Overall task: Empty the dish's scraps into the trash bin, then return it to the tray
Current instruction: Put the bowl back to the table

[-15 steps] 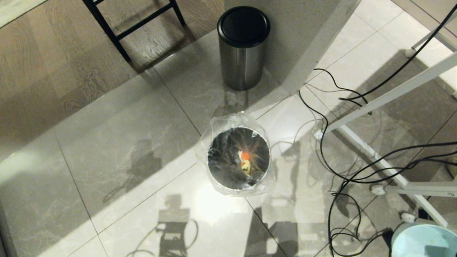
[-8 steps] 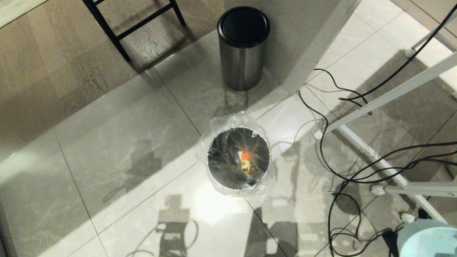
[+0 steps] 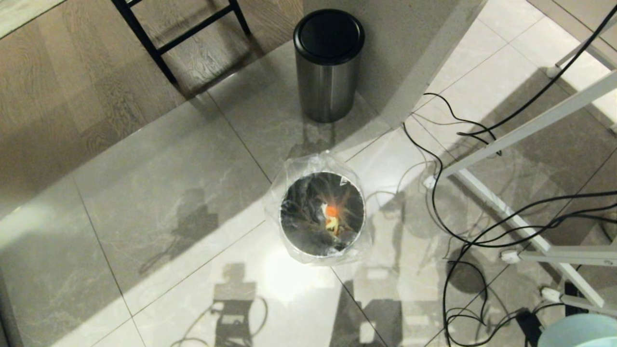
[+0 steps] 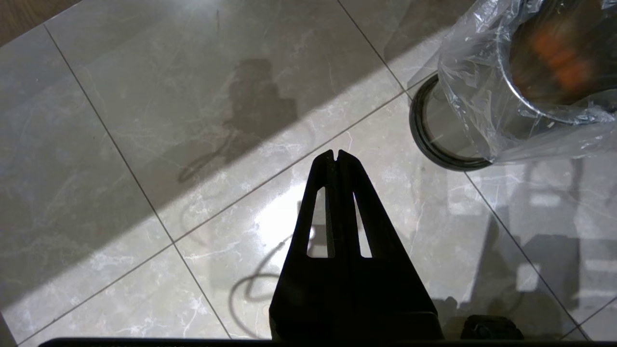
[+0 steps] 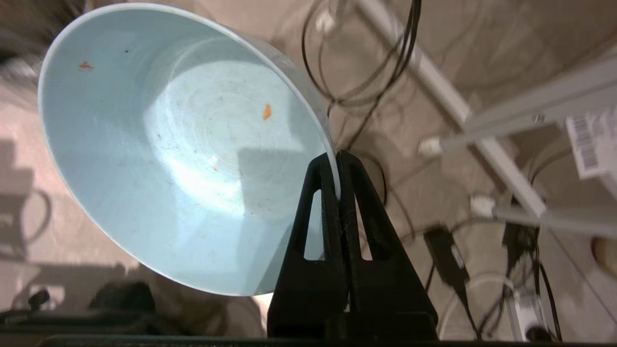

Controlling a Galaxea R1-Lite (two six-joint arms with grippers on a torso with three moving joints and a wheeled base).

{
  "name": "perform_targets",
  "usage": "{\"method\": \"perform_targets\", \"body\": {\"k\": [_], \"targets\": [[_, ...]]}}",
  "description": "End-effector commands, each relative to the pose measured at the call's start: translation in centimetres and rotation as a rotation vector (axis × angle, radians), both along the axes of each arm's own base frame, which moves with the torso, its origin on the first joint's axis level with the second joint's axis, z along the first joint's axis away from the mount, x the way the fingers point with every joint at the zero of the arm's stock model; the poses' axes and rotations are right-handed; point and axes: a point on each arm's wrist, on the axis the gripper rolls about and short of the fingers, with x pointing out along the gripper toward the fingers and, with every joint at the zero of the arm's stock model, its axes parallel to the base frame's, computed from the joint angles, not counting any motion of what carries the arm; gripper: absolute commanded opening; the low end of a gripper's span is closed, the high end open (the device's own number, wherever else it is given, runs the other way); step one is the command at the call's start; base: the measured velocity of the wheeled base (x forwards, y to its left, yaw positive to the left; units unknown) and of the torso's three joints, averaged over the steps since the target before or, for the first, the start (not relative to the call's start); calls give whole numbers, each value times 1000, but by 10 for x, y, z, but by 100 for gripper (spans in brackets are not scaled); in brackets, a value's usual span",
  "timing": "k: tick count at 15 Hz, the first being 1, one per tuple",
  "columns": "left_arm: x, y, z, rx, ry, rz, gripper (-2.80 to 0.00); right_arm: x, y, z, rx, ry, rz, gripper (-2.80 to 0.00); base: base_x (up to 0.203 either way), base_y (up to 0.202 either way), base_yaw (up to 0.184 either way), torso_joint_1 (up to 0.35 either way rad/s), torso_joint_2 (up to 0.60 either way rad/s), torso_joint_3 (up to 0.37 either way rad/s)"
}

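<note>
Where our right gripper (image 5: 337, 161) pinches the thin rim of the dish (image 5: 183, 144), the two black tapered fingers sit tight together with only the wall of the bowl between them. The dish is round, glossy and pale blue, tipped on its side so its hollow faces the wrist camera; a few tiny orange flecks cling to the glaze inside. In the head view only a sliver of it (image 3: 576, 332) shows at the lower right corner.

Our left gripper (image 4: 336, 155) hangs over the marbled grey floor tiles (image 4: 144, 120) with its jaws pressed together on nothing.

The one label we see is a white sticker with a barcode (image 5: 590, 144) on the white frame; we cannot read any text on it.

The trash bin (image 3: 322, 214) stands upright on the tiles, a round metal can lined with a crinkly clear bag, well apart from the dish. The scraps (image 3: 331, 217), orange and pale yellow, lie at its bottom. Beyond it stands a steel cylinder bin (image 3: 328, 65) with a black lid, and black cables (image 3: 462, 226) trail across the floor to our right.
</note>
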Motion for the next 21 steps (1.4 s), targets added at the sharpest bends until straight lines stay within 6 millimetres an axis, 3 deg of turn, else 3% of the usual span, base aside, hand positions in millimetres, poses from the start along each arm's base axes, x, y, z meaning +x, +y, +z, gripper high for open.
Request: {"method": "perform_targets", "body": {"k": [1, 21], "targets": [[0, 0, 0, -1, 0, 0, -280, -7, 0, -2, 0, -82, 6, -280, 0, 0, 0, 0, 0, 0], [0, 0, 0, -1, 0, 0, -280, -7, 0, 0, 39, -106, 7, -280, 0, 0, 0, 0, 0, 0]]}}
